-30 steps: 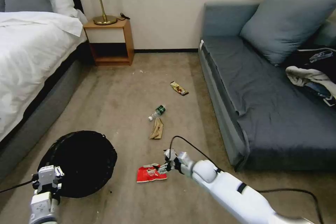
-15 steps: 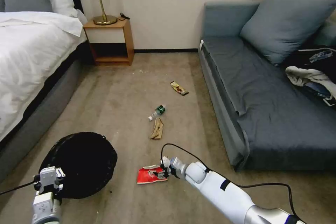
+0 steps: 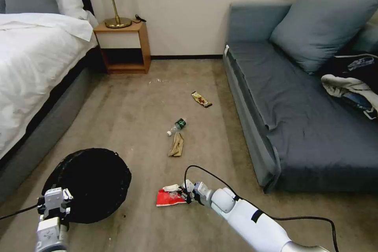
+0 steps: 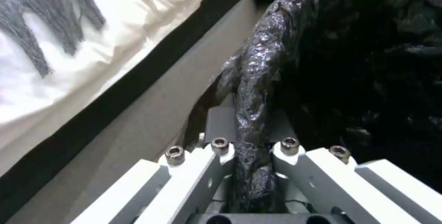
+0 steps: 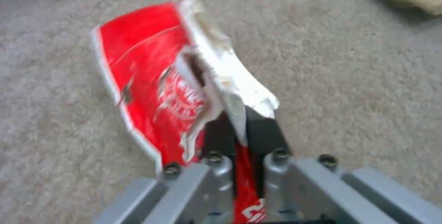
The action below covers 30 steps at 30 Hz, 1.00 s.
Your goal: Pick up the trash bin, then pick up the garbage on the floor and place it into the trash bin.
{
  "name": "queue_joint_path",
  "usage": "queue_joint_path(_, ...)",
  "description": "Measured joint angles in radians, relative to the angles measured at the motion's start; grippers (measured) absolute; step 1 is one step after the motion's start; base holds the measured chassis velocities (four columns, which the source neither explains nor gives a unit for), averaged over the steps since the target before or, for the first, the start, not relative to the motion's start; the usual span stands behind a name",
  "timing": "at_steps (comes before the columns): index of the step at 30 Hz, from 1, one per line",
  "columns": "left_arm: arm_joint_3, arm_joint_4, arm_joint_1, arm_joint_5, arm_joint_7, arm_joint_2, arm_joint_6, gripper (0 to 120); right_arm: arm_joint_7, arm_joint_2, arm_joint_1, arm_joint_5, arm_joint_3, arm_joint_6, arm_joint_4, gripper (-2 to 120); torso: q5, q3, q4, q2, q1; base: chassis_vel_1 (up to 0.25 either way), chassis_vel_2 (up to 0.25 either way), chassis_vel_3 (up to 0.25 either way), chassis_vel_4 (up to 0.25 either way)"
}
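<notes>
The red-and-white snack packet point(image 5: 156, 89) is clamped at its torn edge between the jaws of the right gripper point(image 5: 239, 137), low over the carpet point(image 5: 350, 79); most of the packet is spread out beyond the fingertips. The rim of the trash bin point(image 4: 258, 89) is pinched between the closed jaws of the left gripper point(image 4: 246, 127), with the black bag bunched between them. Ahead of the right jaws, the brown paper bag point(image 3: 176, 144), the small bottle point(image 3: 176, 126) and the candy wrapper point(image 3: 201, 99) are seen on the floor.

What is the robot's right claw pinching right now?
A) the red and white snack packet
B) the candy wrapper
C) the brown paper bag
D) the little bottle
A: in the right wrist view the right claw is shut on the edge of the red and white snack packet.
</notes>
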Motion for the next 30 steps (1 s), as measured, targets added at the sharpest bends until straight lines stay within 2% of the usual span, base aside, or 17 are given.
queue_joint_path(5,0.006,-0.004,0.000,0.001,0.000,0.002,0.000,4,0.041,-0.033,-0.031,0.036,0.024,0.025,0.105,0,0.0002,0.000,-0.0001,0.000,0.000,0.000,0.000,0.000,0.000)
queue_joint_path(9,0.018,-0.006,0.003,0.008,0.001,0.002,0.000,4,0.137,-0.100,-0.043,0.191,0.026,0.065,0.285,0,0.0000,0.000,-0.0001,0.000,0.000,0.000,0.000,0.000,0.000)
queue_joint_path(10,0.018,-0.006,0.003,0.008,0.001,0.002,0.000,4,0.137,-0.100,-0.043,0.191,0.026,0.065,0.285,0,0.0000,0.000,-0.0001,0.000,0.000,0.000,0.000,0.000,0.000)
queue_joint_path(13,0.022,-0.007,0.002,0.020,0.002,-0.004,-0.001,4,0.159,-0.137,-0.023,0.287,-0.005,0.111,0.402,0,0.0000,0.000,-0.0002,0.000,0.000,0.000,0.000,0.000,0.000)
queue_joint_path(17,0.023,-0.006,0.001,0.025,0.004,-0.006,-0.002,4,0.148,-0.142,0.018,0.337,-0.069,0.159,0.475,0,0.0000,0.000,-0.0001,0.000,0.000,0.000,0.000,0.000,0.000)
queue_joint_path(20,0.023,-0.007,-0.001,0.030,0.008,-0.011,-0.002,4,0.146,-0.114,0.094,0.342,-0.183,0.217,0.462,0,0.0000,0.000,0.0000,0.000,0.000,0.000,0.000,0.000,0.000)
queue_joint_path(21,0.023,-0.007,-0.001,0.030,0.008,-0.011,-0.002,4,0.146,-0.114,0.094,0.342,-0.183,0.217,0.462,0,0.0000,0.000,0.0000,0.000,0.000,0.000,0.000,0.000,0.000)
queue_joint_path(24,0.024,-0.013,-0.001,0.043,0.010,-0.020,-0.002,4,0.155,-0.061,0.179,0.316,-0.296,0.273,0.363,0,-0.0003,0.000,0.0002,0.000,0.000,0.000,0.000,0.000,0.000)
queue_joint_path(30,0.028,-0.027,0.000,0.061,0.014,-0.036,0.001,4,0.165,0.019,0.250,0.263,-0.415,0.292,0.281,0,-0.0001,0.000,0.0002,0.000,0.000,0.000,0.000,0.000,0.000)
